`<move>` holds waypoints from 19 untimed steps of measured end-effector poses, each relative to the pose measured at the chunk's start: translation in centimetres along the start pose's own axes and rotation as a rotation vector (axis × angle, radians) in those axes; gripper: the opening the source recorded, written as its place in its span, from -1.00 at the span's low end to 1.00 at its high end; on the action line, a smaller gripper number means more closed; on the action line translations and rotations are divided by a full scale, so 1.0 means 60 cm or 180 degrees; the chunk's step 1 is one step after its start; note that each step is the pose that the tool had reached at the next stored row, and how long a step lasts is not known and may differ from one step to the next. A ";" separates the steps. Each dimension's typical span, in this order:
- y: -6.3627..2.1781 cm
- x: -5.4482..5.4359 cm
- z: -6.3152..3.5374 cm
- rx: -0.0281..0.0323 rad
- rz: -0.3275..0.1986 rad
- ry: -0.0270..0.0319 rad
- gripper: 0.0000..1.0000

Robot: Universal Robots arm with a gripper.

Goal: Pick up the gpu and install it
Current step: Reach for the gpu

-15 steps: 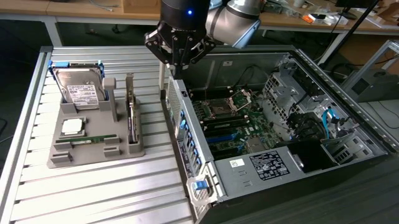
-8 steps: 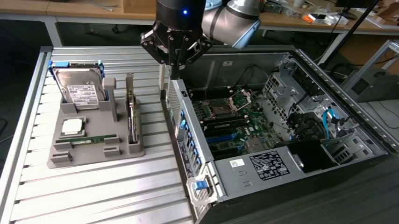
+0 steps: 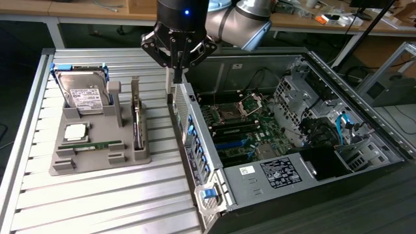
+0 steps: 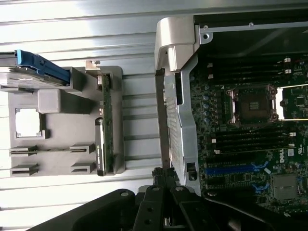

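Over the slatted metal worktop [image 3: 97, 204], seen from the exterior view, the black gripper [image 3: 175, 73] hung closed and empty above the open computer case's wall [image 3: 195, 126]. The thin dark gpu [image 3: 136, 119] stood on edge along the grey plastic tray's [image 3: 97, 163] case-side edge. From the wrist view, the gpu [image 4: 107, 120] sat apart from the gripper [image 4: 166, 180].

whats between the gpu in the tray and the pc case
The gpu and the case are parted by the tray's rim and a bare strip of slatted table, seen in the wrist view.
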State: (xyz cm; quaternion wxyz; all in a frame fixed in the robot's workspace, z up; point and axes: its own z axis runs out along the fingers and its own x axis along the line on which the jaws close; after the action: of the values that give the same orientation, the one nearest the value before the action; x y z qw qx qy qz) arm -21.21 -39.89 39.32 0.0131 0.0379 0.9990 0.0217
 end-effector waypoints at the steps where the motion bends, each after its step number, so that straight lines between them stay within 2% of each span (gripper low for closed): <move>1: 0.000 0.002 0.000 0.0000 0.0000 0.0000 -0.79; 19: -0.002 0.032 -0.001 0.0000 0.0000 0.0000 -0.79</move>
State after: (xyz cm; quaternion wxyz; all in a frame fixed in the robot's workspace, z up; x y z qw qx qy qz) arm -23.15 -39.89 39.32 0.0131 0.0379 0.9990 0.0217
